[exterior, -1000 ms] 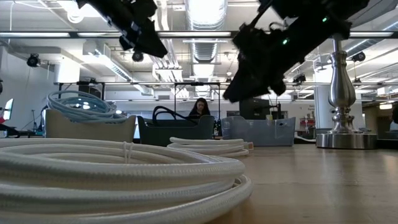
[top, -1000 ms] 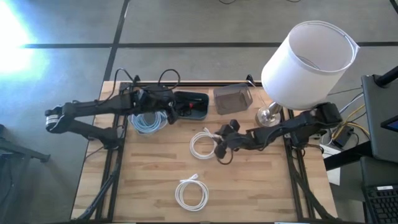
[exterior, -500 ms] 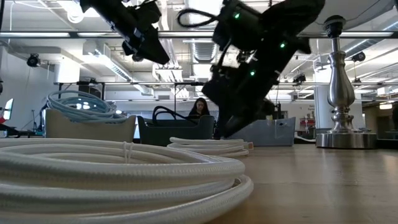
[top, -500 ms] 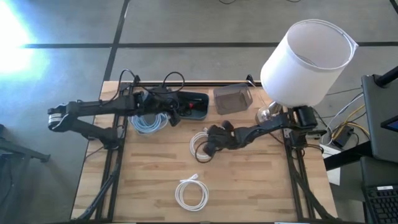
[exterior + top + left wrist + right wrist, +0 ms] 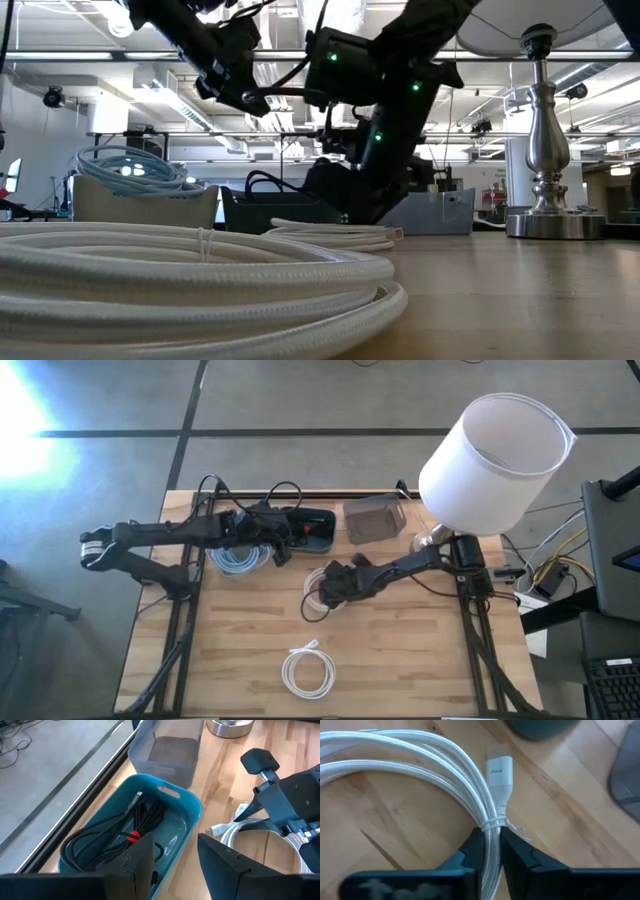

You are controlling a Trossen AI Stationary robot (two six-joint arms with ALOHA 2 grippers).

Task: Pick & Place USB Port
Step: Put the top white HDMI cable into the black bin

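Observation:
A coiled white USB cable point(image 5: 316, 578) lies on the wooden table at its middle, its plug point(image 5: 499, 771) beside the bundle. My right gripper point(image 5: 327, 590) slants down onto it and is shut on its strands. My left gripper point(image 5: 287, 546) hovers open above the dark teal bin point(image 5: 194, 808), with nothing between its fingers. A coiled black cable point(image 5: 120, 832) lies in that bin. My right gripper pinches several strands of the white coil between its two fingers point(image 5: 472, 851), just beside the thin tie point(image 5: 493, 824) that binds them and a little behind the plug. The fingers slant down from the table's right side and lie along the strands. The coil rests flat on the table.
A second white coil point(image 5: 308, 672) lies near the table's front edge. A light blue cable point(image 5: 238, 556) sits in a container at the far left, and a grey bin point(image 5: 374, 520) stands beside the teal one. A lamp with a white shade point(image 5: 495, 455) is at the far right.
My right gripper has gone toward the table's left edge and down onto the white coil, tipping steeply downward. It has shut on the strands. The coil has stayed on the table.

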